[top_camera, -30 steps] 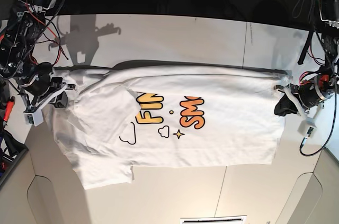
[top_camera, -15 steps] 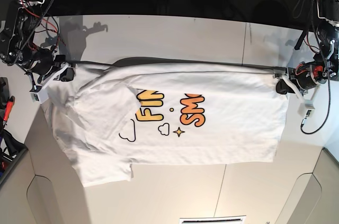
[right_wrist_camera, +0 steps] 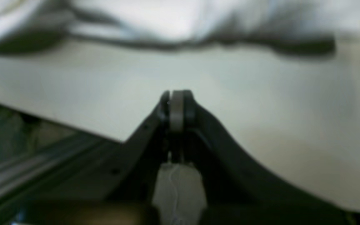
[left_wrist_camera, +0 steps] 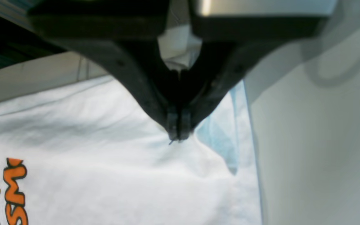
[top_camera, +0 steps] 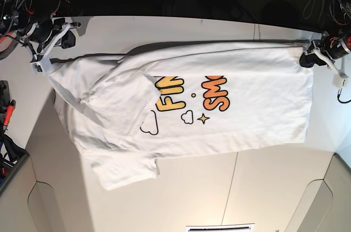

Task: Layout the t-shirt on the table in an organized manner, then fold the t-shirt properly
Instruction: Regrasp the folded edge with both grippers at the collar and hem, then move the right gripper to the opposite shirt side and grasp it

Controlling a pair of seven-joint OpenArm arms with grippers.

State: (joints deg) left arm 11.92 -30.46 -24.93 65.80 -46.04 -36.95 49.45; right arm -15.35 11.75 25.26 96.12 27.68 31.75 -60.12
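Left wrist view: the left gripper (left_wrist_camera: 177,137) points down, jaws pressed together, pinching a raised peak of the white t-shirt (left_wrist_camera: 105,175); bare table (left_wrist_camera: 317,140) lies beside it.

Right wrist view, blurred: the right gripper (right_wrist_camera: 176,101) is closed on nothing, above the tabletop.

Base view: both arms reach to the table's far edge, only the left gripper holding the t-shirt (top_camera: 241,117), print-up, one sleeve (top_camera: 126,171) hanging nearest

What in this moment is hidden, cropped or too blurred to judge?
- Base view: a fold in the t-shirt covers part of the print.
- Right wrist view: blur hides the cloth's finer folds.
- Left wrist view: the frame edge crops the lettering; the left gripper hides the pinched cloth.
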